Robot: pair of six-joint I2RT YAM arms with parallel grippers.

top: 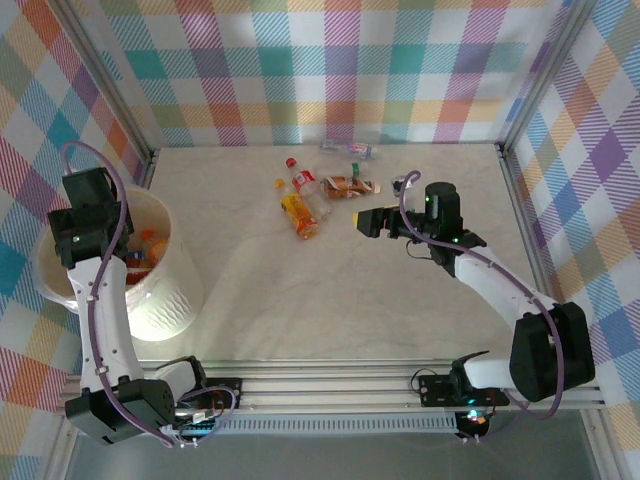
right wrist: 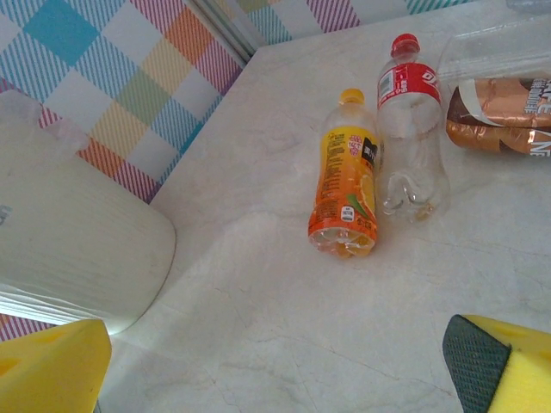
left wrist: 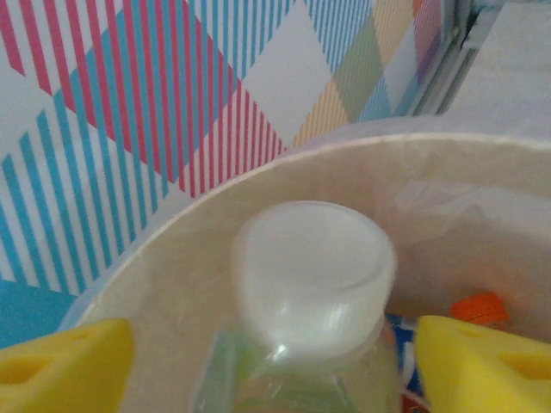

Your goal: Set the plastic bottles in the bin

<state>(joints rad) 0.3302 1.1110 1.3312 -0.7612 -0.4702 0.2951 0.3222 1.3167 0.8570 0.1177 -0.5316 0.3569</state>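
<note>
White-capped bottle (left wrist: 314, 267) between 2 parted fingers (left wrist: 65, 370) of left gripper (left wrist: 275, 366), over bin (left wrist: 189, 249)

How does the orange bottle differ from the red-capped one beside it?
The orange bottle has a yellow-orange cap and a label wrapping most of its body; the red-capped bottle has only a red band near its neck, the rest clear. Both lie capped, side by side, on the table.

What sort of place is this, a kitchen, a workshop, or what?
Probably a robot test cell: checked backdrop walls box in a pale table, and an aluminium rail at its near edge carries two arm bases.
</note>
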